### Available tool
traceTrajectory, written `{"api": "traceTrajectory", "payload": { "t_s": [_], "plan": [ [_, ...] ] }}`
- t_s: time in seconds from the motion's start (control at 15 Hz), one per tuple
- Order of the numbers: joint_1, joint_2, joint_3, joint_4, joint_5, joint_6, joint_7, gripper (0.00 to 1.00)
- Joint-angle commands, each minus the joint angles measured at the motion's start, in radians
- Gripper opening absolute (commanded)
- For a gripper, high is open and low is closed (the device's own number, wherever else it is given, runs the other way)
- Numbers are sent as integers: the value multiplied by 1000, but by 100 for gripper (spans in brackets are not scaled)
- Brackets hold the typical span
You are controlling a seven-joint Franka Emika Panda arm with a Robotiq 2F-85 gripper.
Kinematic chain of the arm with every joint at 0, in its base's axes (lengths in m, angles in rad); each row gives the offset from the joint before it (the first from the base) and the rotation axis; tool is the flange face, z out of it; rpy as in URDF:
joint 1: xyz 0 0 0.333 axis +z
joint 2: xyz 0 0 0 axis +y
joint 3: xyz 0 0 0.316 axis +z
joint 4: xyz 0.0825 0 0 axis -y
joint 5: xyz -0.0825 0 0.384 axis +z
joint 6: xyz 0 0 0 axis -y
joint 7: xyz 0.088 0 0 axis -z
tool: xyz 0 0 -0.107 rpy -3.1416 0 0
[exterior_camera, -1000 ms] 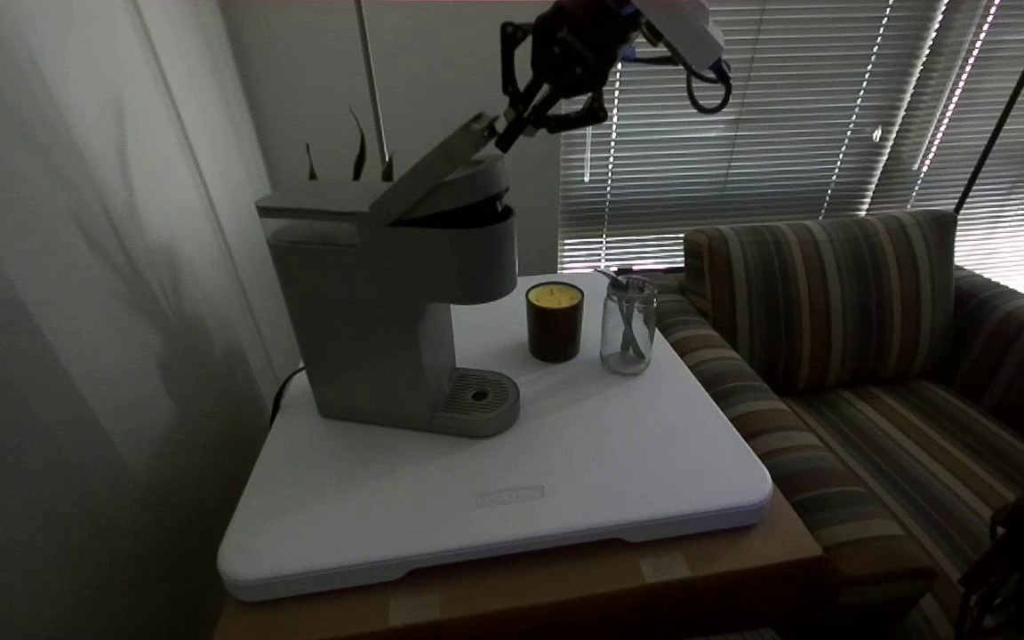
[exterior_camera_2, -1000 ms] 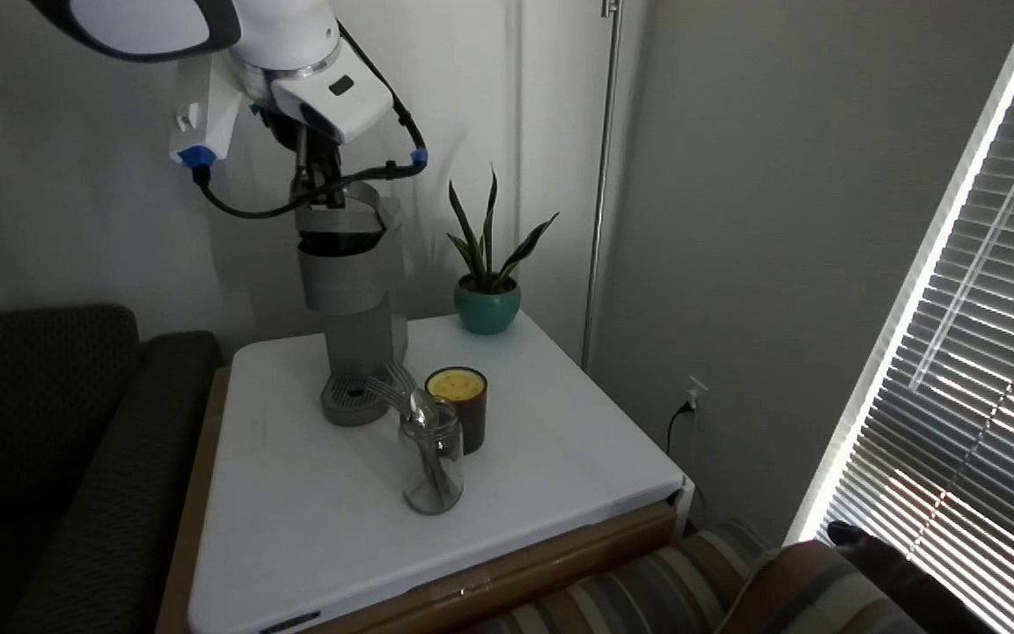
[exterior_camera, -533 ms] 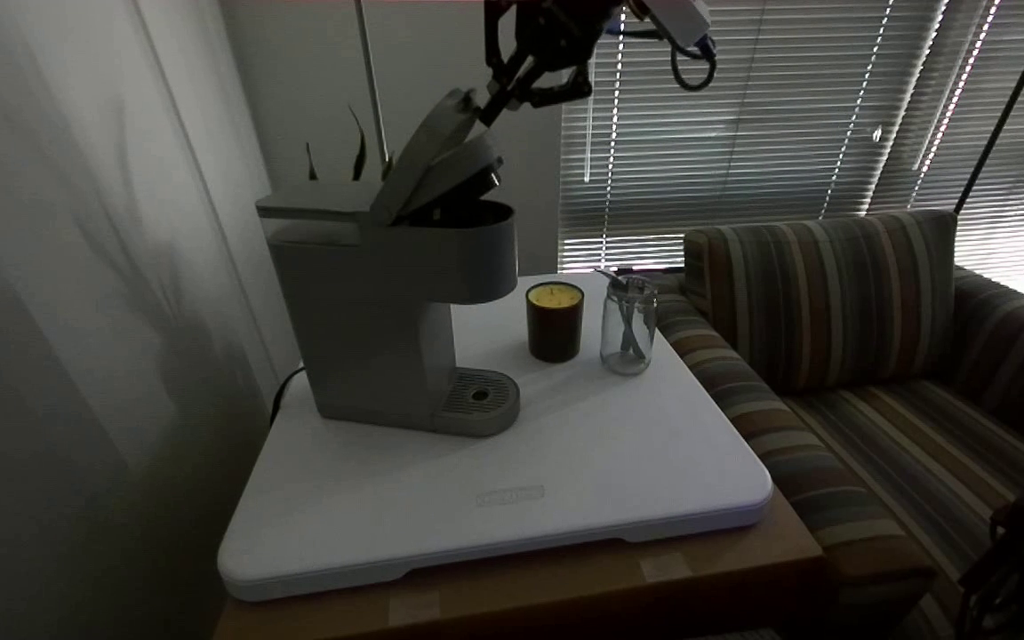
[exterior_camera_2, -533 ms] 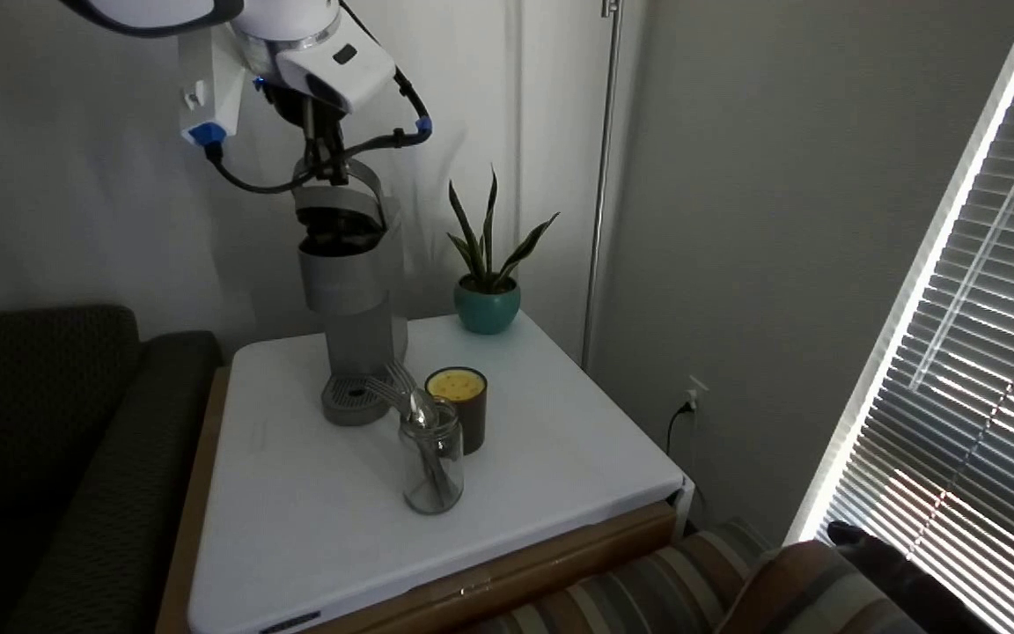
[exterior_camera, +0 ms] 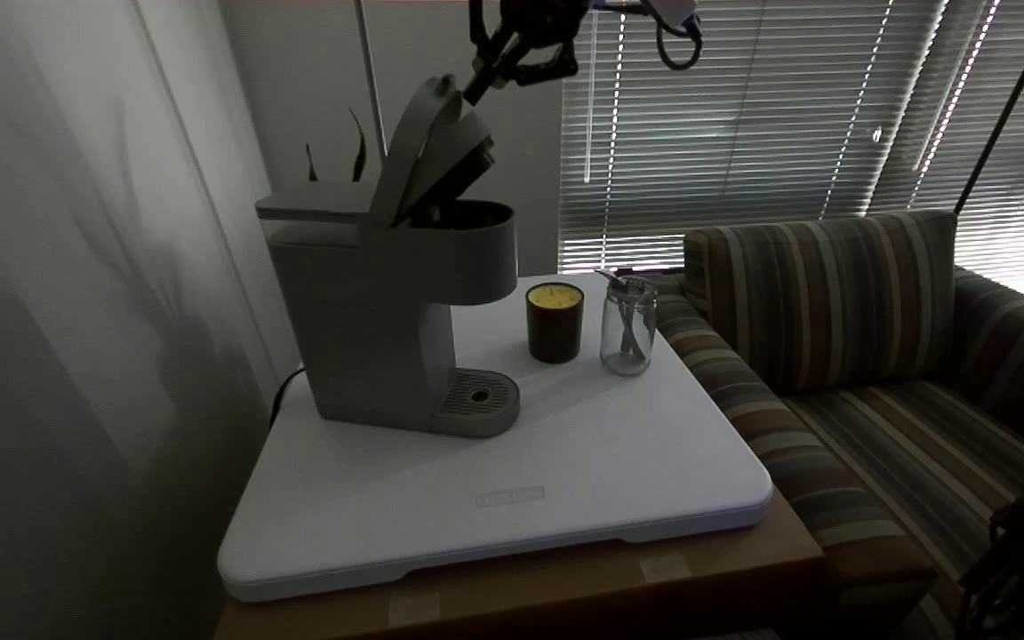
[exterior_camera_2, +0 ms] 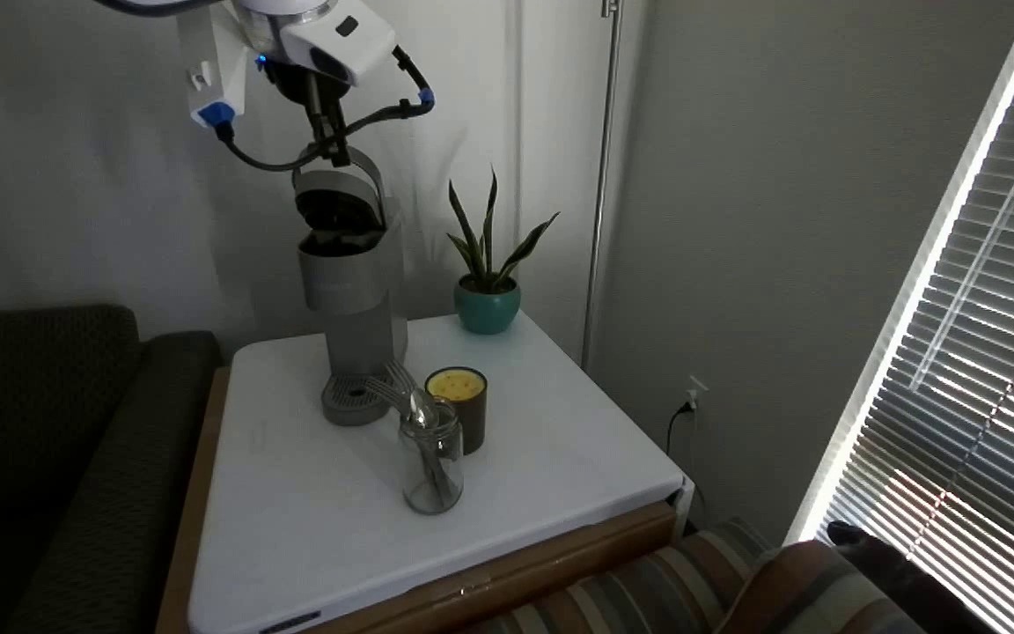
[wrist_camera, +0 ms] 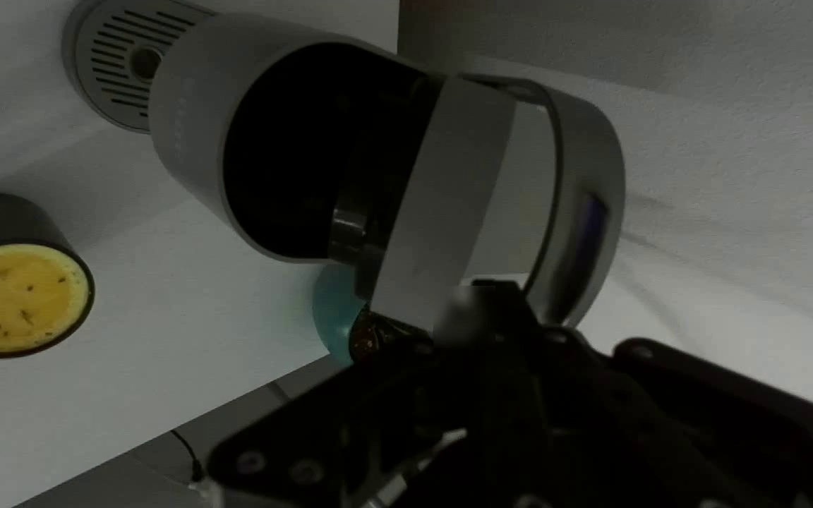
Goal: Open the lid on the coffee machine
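The grey coffee machine (exterior_camera: 361, 338) stands on the white table, also seen in an exterior view (exterior_camera_2: 349, 291) and the wrist view (wrist_camera: 191, 120). Its lid (exterior_camera: 448, 147) is tilted steeply up on its rear hinge, with the dark inside of the head exposed. The lid also shows in an exterior view (exterior_camera_2: 340, 182) and the wrist view (wrist_camera: 449, 190), with a curved handle band above it. My gripper (exterior_camera: 475, 92) is shut, its fingertips (wrist_camera: 497, 288) in the gap between handle band and lid top. It grasps nothing that I can see. Contact with the band is hard to tell.
A dark candle cup (exterior_camera: 555, 329) and a glass jar with cutlery (exterior_camera: 628, 333) stand on the white table (exterior_camera: 619, 453) near the machine. A teal plant pot (exterior_camera_2: 487, 308) stands at the table's corner. A striped armchair (exterior_camera: 832, 302) is beside the table.
The lid has swung further up and back, from partly raised to steeply tilted. My gripper has moved up and toward the machine's rear with it, staying shut.
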Motion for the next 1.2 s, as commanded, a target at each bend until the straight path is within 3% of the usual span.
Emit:
{"api": "traceTrajectory", "payload": {
  "t_s": [0.0,0.73,1.13],
  "plan": [
    [-10,36,18,58,-3,-12,-34,0],
    [-12,59,27,81,-2,-11,-44,0],
    [-5,-15,-20,17,-121,0,30,0]
  ]
}}
